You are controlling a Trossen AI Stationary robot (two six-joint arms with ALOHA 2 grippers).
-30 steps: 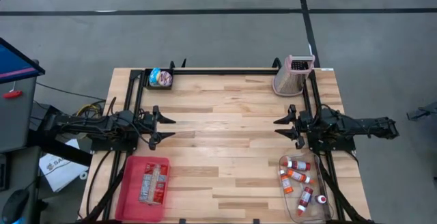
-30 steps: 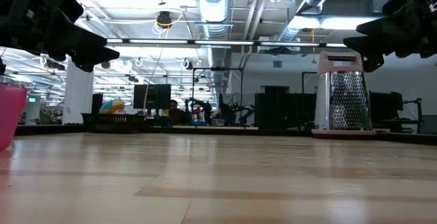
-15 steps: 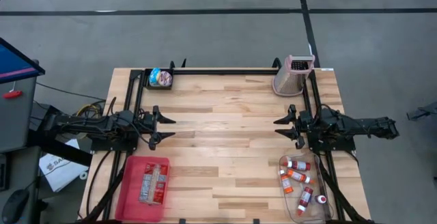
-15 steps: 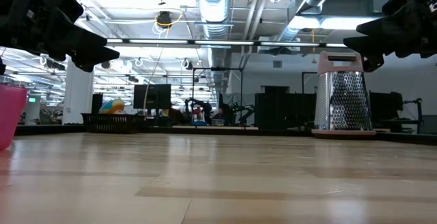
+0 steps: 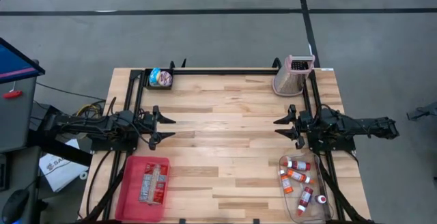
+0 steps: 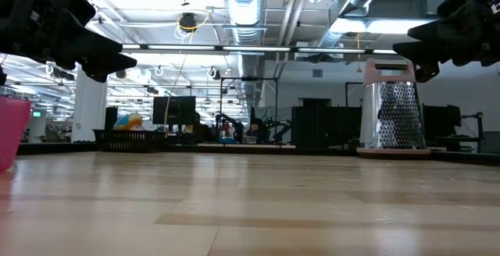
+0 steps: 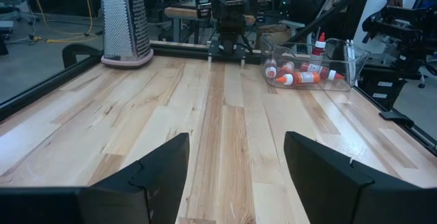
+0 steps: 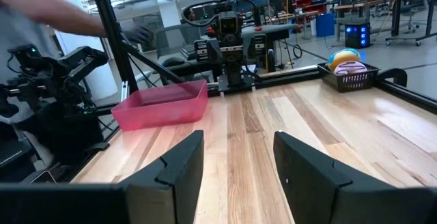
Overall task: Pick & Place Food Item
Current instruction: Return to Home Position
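Note:
Colourful round food items lie in a black basket (image 5: pixel 161 78) at the table's far left corner, also seen in the right wrist view (image 8: pixel 347 61). A pink tray (image 5: pixel 130 190) at the near left holds a clear packet (image 5: pixel 153 183). A clear bin (image 5: pixel 317 210) at the near right holds several small red-and-white bottles (image 7: pixel 300 78). My left gripper (image 5: pixel 168 128) hovers open at the left side, mid-depth, pointing toward the table's middle. My right gripper (image 5: pixel 278 128) faces it, open, from the right side. Neither has anything between its fingers.
A metal box grater (image 5: pixel 293 75) with a pink top stands upright at the far right corner. Black rails (image 5: pixel 225 70) frame the table's far edge and sides. Bare wood (image 5: pixel 222 149) spans the middle between the grippers. A person's blurred arm (image 8: pixel 61 9) shows beyond the table.

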